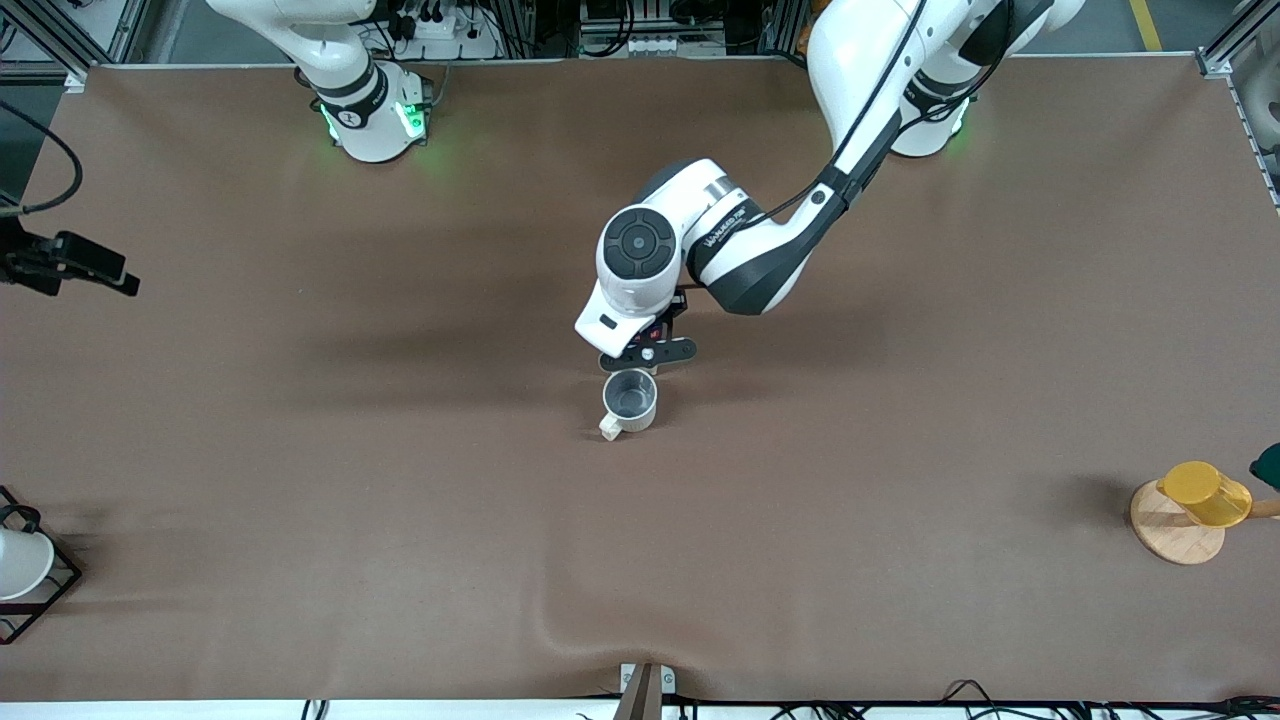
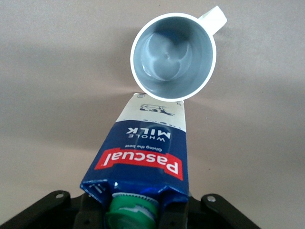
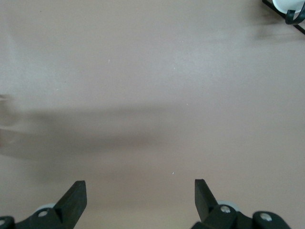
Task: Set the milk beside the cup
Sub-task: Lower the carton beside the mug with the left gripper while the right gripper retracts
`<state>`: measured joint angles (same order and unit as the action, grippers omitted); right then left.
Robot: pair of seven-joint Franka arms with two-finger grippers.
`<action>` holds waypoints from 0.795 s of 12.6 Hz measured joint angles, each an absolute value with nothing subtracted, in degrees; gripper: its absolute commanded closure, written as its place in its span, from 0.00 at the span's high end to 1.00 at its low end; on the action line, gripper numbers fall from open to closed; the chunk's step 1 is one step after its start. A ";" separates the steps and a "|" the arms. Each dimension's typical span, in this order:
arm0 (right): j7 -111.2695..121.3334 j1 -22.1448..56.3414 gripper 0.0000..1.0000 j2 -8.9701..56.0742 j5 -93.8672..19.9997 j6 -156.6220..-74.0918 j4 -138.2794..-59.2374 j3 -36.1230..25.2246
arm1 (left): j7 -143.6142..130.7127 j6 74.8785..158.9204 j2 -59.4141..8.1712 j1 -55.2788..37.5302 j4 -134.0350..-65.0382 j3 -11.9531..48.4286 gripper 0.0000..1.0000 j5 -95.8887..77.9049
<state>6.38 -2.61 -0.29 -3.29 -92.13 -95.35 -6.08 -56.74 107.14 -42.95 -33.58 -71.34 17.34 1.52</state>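
At the centre of the front frame, the left gripper (image 1: 648,352) has its fingers clamped near the green-capped gable top of the small dark blue milk carton (image 2: 143,152), just beside the off-white grey-lined mug (image 1: 630,399). The thin card is probably light and crushable, so holding near the stiffer top suits. The right gripper (image 3: 140,193) waits, fingers spread, over the bare brown bench (image 1: 300,500).

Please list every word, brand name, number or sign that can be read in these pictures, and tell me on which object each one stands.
"Pascual": white letters on the red label of the milk, held in the left gripper beside the cup.
"WHOLE MILK": white letters on the carton's blue panel.
"Giving the best": small white line between those two.
Lettering on the left arm's wrist: too small to read.
The cup and the right gripper bear no text.
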 measured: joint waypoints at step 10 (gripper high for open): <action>6.42 -2.43 1.00 -2.92 -3.28 -93.78 -96.68 -5.15 | -55.57 108.37 -43.43 -37.16 -70.99 14.04 1.00 2.44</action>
